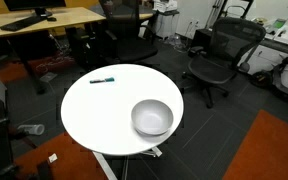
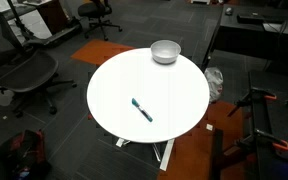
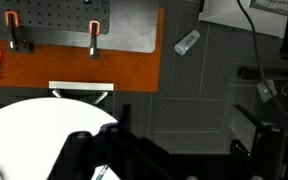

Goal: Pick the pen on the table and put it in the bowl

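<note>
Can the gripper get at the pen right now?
Probably yes. The pen lies flat and alone on the table, well apart from the bowl, nothing over it. The gripper hangs above the table's edge in the wrist view; its jaws are open.

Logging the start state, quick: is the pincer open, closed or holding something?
Pincer: open; it holds no pen, which lies on the table.

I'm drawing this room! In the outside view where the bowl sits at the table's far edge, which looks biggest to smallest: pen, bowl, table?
1. table
2. bowl, clearly second even though it is farther from the camera
3. pen
</note>
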Motion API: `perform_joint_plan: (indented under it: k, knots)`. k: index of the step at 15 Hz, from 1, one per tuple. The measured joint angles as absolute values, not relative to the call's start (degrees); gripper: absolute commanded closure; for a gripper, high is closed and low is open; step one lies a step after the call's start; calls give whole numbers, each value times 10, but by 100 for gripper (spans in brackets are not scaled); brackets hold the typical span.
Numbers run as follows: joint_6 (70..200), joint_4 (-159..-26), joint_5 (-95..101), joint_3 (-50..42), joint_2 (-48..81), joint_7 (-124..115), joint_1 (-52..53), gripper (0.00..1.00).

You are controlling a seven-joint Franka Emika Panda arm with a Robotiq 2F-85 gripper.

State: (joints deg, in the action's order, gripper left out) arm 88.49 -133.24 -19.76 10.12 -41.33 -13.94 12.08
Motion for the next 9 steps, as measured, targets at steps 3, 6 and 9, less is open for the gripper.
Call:
perform_joint_plan:
  k: [3, 6, 9]
  knots:
    - [885, -1332, -198, 101, -413, -139, 121, 0]
    - [885, -1332, -198, 101, -413, -139, 121, 0]
    - [885, -1333, -198, 102, -413, -139, 117, 0]
